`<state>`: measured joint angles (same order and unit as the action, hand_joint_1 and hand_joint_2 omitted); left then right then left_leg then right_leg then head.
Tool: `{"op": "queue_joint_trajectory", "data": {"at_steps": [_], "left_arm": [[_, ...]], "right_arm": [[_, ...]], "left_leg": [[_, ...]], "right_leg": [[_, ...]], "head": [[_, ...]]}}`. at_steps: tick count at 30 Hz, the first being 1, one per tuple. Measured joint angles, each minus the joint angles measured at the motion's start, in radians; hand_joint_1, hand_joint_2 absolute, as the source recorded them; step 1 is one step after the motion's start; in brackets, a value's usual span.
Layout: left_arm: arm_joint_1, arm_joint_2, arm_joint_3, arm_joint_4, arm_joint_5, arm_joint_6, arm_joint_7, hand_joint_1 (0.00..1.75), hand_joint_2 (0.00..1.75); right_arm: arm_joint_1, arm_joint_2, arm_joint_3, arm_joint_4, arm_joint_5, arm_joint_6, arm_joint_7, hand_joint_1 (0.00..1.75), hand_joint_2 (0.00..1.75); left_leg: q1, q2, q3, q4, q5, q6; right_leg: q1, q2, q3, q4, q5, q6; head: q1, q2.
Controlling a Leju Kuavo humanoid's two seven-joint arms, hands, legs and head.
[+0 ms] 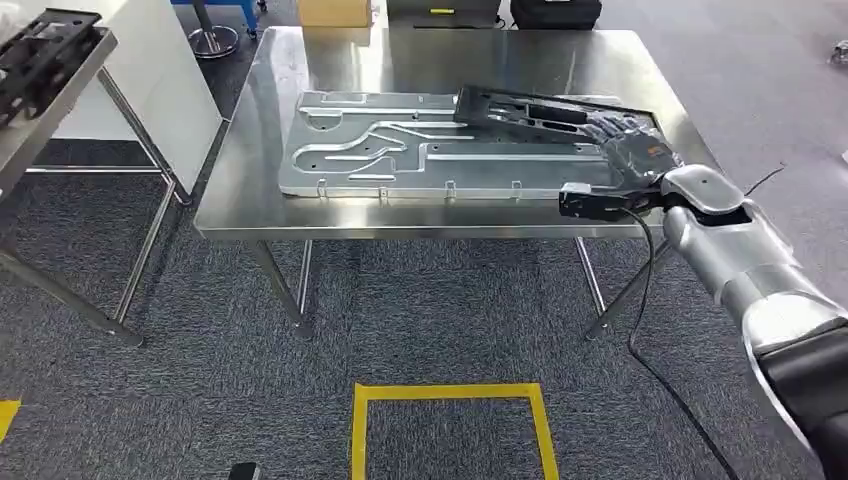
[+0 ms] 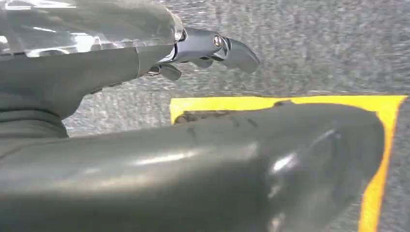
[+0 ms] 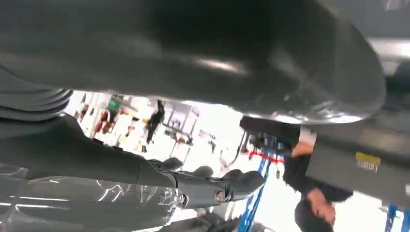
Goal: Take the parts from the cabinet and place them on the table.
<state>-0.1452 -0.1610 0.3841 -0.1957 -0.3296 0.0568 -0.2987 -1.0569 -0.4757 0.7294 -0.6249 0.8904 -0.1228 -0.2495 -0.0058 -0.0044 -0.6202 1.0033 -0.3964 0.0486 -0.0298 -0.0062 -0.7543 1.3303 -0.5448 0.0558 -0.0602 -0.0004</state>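
Yellow floor tape (image 1: 447, 395) marks a square on the grey carpet at 6 o'clock, closest to the camera. Past it sits the steel surface (image 1: 245, 205) with a big silver machined plate (image 1: 400, 150) lying flat on it. Over at 2 o'clock the right hand (image 1: 628, 140) has its fingers (image 1: 600, 122) out straight over the end of a black frame part (image 1: 520, 110), which rests across the plate's far right corner. Left hand (image 2: 208, 48) hangs over the carpet, fingers loosely apart, nothing in them. Another black part (image 1: 40, 55) is on the cabinet shelf (image 1: 62, 112) at 10 o'clock.
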Motion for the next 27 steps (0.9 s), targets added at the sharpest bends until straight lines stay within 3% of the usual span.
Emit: {"op": "queue_joint_trajectory", "data": {"at_steps": [1,2,3,4,5,6,8,9,10,11,13,14,15,16,17,18,19,20,21,23,25,26,27], "left_arm": [[0.000,0.000,0.000,0.000,-0.004,0.000,0.000,0.00,0.00],[0.000,0.000,0.000,0.000,-0.004,0.000,0.000,0.00,0.00],[-0.004,0.000,0.000,0.000,-0.008,-0.001,0.002,0.00,0.00],[-0.005,0.000,0.000,0.000,-0.010,-0.002,0.003,0.00,0.00],[-0.007,0.000,-0.001,0.000,-0.011,-0.002,0.003,0.00,0.00],[-0.008,0.000,-0.002,0.000,-0.014,-0.003,0.003,0.00,0.00],[-0.009,0.000,-0.002,0.000,-0.017,-0.005,0.003,0.00,0.00],[-0.009,0.000,-0.002,0.000,-0.018,-0.006,0.003,0.00,0.00],[-0.008,0.002,-0.002,0.000,-0.018,-0.006,0.003,0.00,0.00],[-0.008,0.003,-0.002,0.000,-0.018,-0.006,0.003,0.00,0.00],[-0.008,0.003,-0.002,0.000,-0.018,-0.006,0.003,0.00,0.00],[-0.008,0.003,-0.002,0.000,-0.018,-0.005,0.003,0.00,0.00],[-0.007,0.005,-0.002,0.000,-0.019,-0.005,0.003,0.00,0.00],[-0.005,0.005,-0.002,0.000,-0.020,-0.003,0.003,0.00,0.00],[-0.004,0.006,-0.002,0.000,-0.020,-0.002,0.003,0.00,0.00],[-0.004,0.007,-0.002,0.000,-0.020,0.000,0.003,0.00,0.00],[-0.004,0.010,-0.002,0.000,-0.020,0.002,0.002,0.00,0.00],[-0.006,0.012,-0.002,-0.001,-0.020,0.005,0.002,0.00,0.00],[-0.006,0.013,-0.002,-0.003,-0.020,0.010,0.000,0.00,0.00],[-0.003,0.013,-0.002,-0.003,-0.024,0.014,-0.001,0.00,0.00],[0.006,0.013,-0.002,-0.002,-0.027,0.016,0.000,0.00,0.00],[0.006,0.014,-0.002,-0.002,-0.026,0.017,0.000,0.00,0.00],[0.006,0.014,-0.002,-0.002,-0.028,0.019,0.004,0.00,0.00]], "right_arm": [[0.010,0.003,0.000,0.003,-0.001,-0.005,0.000,0.00,0.00],[0.010,0.003,0.000,0.003,-0.001,-0.005,0.000,0.00,0.00],[0.018,0.008,-0.001,0.008,-0.001,-0.011,0.000,0.00,0.00],[0.018,0.008,-0.002,0.009,-0.003,-0.015,0.000,0.00,0.00],[0.022,0.009,-0.005,0.009,-0.005,-0.020,0.000,0.00,0.00],[0.028,0.009,-0.008,0.009,-0.008,-0.026,0.000,0.00,0.00],[0.053,0.010,-0.018,0.009,-0.011,-0.035,0.006,0.00,0.00],[0.069,0.013,-0.019,0.008,-0.010,-0.038,0.010,0.00,0.00],[0.083,0.023,-0.019,0.008,-0.008,-0.041,0.015,0.00,0.00],[0.095,0.031,-0.021,0.008,-0.005,-0.040,0.017,0.00,0.00],[0.123,0.048,-0.028,0.003,-0.005,-0.040,0.013,0.00,0.00],[0.138,0.053,-0.031,0.002,-0.011,-0.039,0.006,0.00,0.00],[0.156,0.060,-0.035,0.002,-0.021,-0.037,-0.004,0.00,0.00],[0.173,0.064,-0.040,0.002,-0.029,-0.033,-0.015,0.00,0.00],[0.189,0.068,-0.043,0.002,-0.033,-0.032,-0.022,0.00,0.00],[0.200,0.074,-0.046,0.002,-0.040,-0.031,-0.028,0.00,0.00],[0.209,0.077,-0.050,0.002,-0.046,-0.032,-0.036,0.00,0.00],[0.215,0.080,-0.055,0.001,-0.048,-0.035,-0.041,0.00,0.00],[0.223,0.081,-0.061,0.000,-0.048,-0.044,-0.043,0.00,0.00],[0.243,0.083,-0.064,0.000,-0.049,-0.066,-0.044,0.00,0.00],[0.276,0.086,-0.067,0.000,-0.041,-0.082,-0.040,0.00,0.00],[0.291,0.086,-0.067,0.000,-0.035,-0.087,-0.033,0.00,0.00],[0.301,0.086,-0.067,0.000,-0.028,-0.094,-0.029,0.00,0.00]], "left_leg": [[-0.001,0.000,-0.015,0.003,0.009,-0.001],[-0.001,0.000,-0.015,0.003,0.009,-0.001],[-0.003,0.000,-0.060,0.021,0.029,-0.005],[-0.003,0.001,-0.075,0.028,0.037,-0.008],[-0.004,0.002,-0.085,0.029,0.048,-0.013],[-0.005,0.002,-0.087,0.031,0.053,-0.017],[0.001,0.001,-0.084,0.023,0.073,-0.030],[0.000,-0.002,-0.084,0.017,0.083,-0.038],[0.001,-0.003,-0.090,0.017,0.079,-0.045],[0.004,-0.003,-0.106,0.043,0.030,-0.050],[0.009,-0.001,-0.144,0.180,-0.106,-0.059],[0.010,-0.001,-0.159,0.256,-0.146,-0.064],[0.010,-0.001,-0.165,0.319,-0.155,-0.067],[0.010,-0.001,-0.154,0.344,-0.133,-0.068],[0.011,-0.001,-0.123,0.331,-0.095,-0.068],[0.010,-0.001,-0.078,0.288,-0.063,-0.065],[0.010,-0.001,-0.008,0.206,-0.055,-0.059],[0.010,-0.002,0.073,0.109,-0.096,-0.050],[0.003,-0.003,0.135,0.011,-0.136,-0.046],[0.000,-0.003,0.126,0.005,-0.130,-0.037],[0.006,0.000,0.116,-0.006,-0.102,-0.019],[0.005,-0.004,0.106,-0.007,-0.095,-0.010],[0.005,-0.005,0.091,-0.007,-0.082,-0.003]], "right_leg": [[0.000,0.000,0.021,-0.009,0.029,-0.002],[0.000,0.000,0.021,-0.009,0.029,-0.002],[0.003,0.000,0.114,-0.118,0.100,-0.009],[0.007,0.001,0.162,-0.196,0.085,-0.017],[0.010,0.002,0.207,-0.261,0.028,-0.028],[0.017,0.002,0.223,-0.304,0.020,-0.027],[0.024,0.002,0.215,-0.297,0.033,-0.037],[0.025,0.001,0.212,-0.302,0.044,-0.046],[0.014,-0.004,0.207,-0.311,0.061,-0.054],[0.014,-0.007,0.194,-0.313,0.074,-0.062],[0.013,-0.005,0.164,-0.312,0.100,-0.067],[0.014,-0.005,0.148,-0.312,0.112,-0.066],[0.014,-0.006,0.132,-0.310,0.125,-0.066],[0.014,-0.006,0.116,-0.310,0.137,-0.063],[0.014,-0.006,0.099,-0.309,0.149,-0.061],[0.015,-0.006,0.083,-0.308,0.161,-0.058],[0.015,-0.006,0.068,-0.307,0.174,-0.054],[0.015,-0.006,0.063,-0.304,0.186,-0.050],[0.018,-0.006,0.055,-0.304,0.193,-0.043],[0.017,-0.009,0.059,-0.314,0.215,-0.032],[0.013,-0.008,0.054,-0.321,0.228,-0.018],[0.010,-0.003,0.040,-0.301,0.186,-0.015],[0.010,-0.002,0.022,-0.255,0.122,-0.014]], "head": [[0.000,0.000],[0.000,0.000],[0.000,0.000],[0.000,0.000],[0.000,0.000],[0.000,0.000],[-0.001,0.000],[0.000,0.000],[0.000,0.000],[0.000,0.000],[0.000,0.000],[-0.001,0.000],[-0.001,0.000],[0.000,0.000],[-0.001,0.000],[0.000,0.000],[-0.001,0.000],[-0.001,0.000],[0.000,0.000],[0.000,0.000],[0.000,0.000],[0.000,0.000],[0.000,0.000]]}}
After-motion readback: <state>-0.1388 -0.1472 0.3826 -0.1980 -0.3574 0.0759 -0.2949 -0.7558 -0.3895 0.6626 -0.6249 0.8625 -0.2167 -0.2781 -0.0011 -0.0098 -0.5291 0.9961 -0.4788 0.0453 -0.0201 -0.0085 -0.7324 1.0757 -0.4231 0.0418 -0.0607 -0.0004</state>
